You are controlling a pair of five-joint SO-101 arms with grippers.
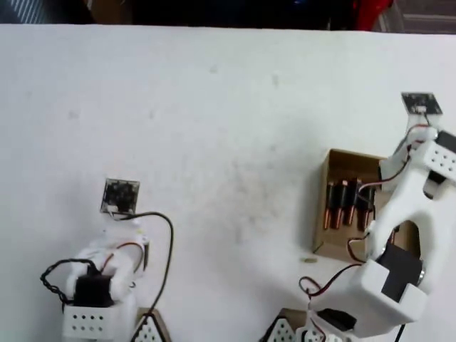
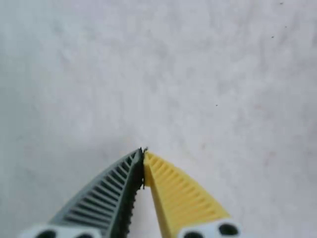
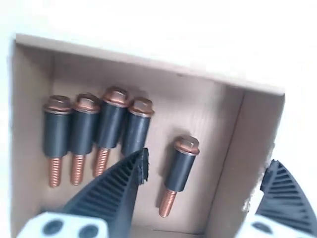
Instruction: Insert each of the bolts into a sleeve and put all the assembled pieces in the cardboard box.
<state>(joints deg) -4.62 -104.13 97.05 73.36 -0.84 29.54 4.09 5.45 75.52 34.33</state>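
High view: the cardboard box (image 1: 345,167) holds sleeved bolts (image 1: 340,204). The right arm (image 1: 399,214) hangs over it, and the left arm (image 1: 100,278) is well apart from it. Left wrist view: the left claw (image 2: 143,153) is closed, tips meeting above the desk (image 2: 198,74). Right wrist view: the right claw (image 3: 208,166) gapes above the box, with four bolts (image 3: 94,126) side by side inside and a fifth bolt (image 3: 180,166) just beside them.

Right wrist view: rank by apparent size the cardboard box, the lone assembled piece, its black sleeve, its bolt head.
Largest to smallest:
1. cardboard box
2. lone assembled piece
3. black sleeve
4. bolt head
All sit at similar depth, so the order is clear.
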